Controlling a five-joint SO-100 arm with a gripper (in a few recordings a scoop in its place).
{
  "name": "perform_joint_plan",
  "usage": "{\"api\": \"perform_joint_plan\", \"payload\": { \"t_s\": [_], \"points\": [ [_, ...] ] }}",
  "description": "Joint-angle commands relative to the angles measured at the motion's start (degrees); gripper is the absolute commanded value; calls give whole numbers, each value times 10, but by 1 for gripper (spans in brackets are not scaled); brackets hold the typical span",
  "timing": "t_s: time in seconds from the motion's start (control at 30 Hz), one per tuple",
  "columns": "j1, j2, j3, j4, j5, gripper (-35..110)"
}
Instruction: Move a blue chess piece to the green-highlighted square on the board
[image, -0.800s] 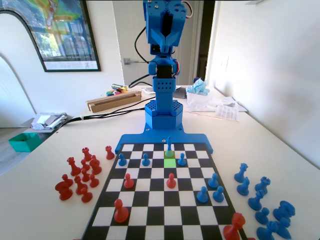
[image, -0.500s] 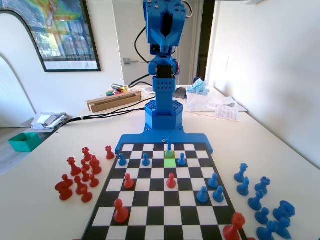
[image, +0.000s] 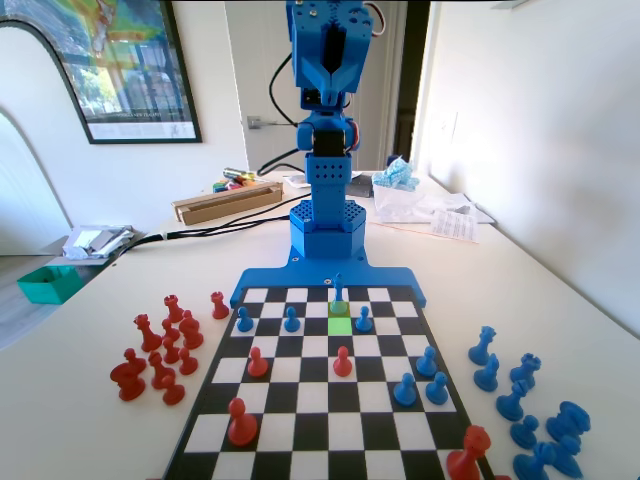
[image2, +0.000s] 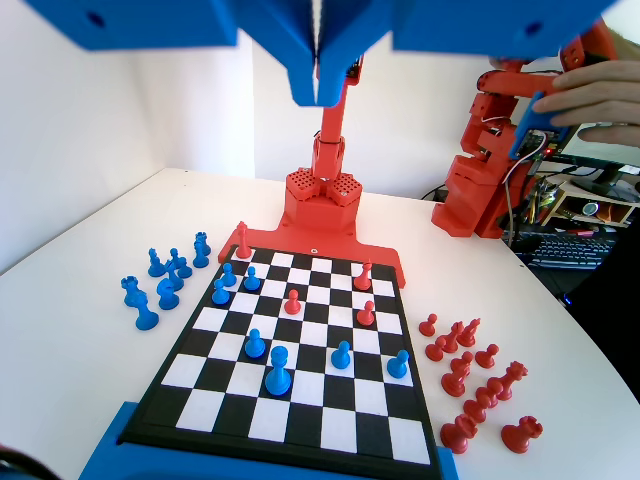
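Observation:
The slim blue chess piece (image: 339, 290) stands near the board's (image: 300, 440) far end, close to the arm's base. In the wrist view the same blue chess piece (image2: 277, 370) is near the bottom edge of the board (image2: 300, 425). The green-highlighted square (image: 340, 325) lies bare directly in front of it, between two blue pawns (image: 291, 320) (image: 364, 319). My gripper (image: 333, 75) is folded up high above the arm's base, far from every piece. In the wrist view the gripper (image2: 318, 95) has its jaws pressed together with nothing between them.
Red pawns (image: 343, 360) (image: 257, 362) and blue pawns (image: 404, 390) stand mid-board. Several red pieces (image: 160, 350) are clustered off the board on the left and several blue ones (image: 520, 400) on the right. A cardboard box (image: 225, 202) and clutter lie behind the arm.

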Motion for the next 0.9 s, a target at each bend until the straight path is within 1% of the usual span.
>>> {"api": "perform_joint_plan", "payload": {
  "t_s": [0.0, 0.27, 0.43, 0.7, 0.77, 0.87],
  "points": [
    [-1, 2, -14, -3, -11, 1],
    [-10, -5, -30, -9, -45, 1],
    [-36, -74, -91, 3, -91, 1],
    [-38, -190, -160, 20, -242, 1],
    [-25, -219, -163, 6, -313, 1],
    [-12, -272, -155, -31, -377, 1]
  ]
}}
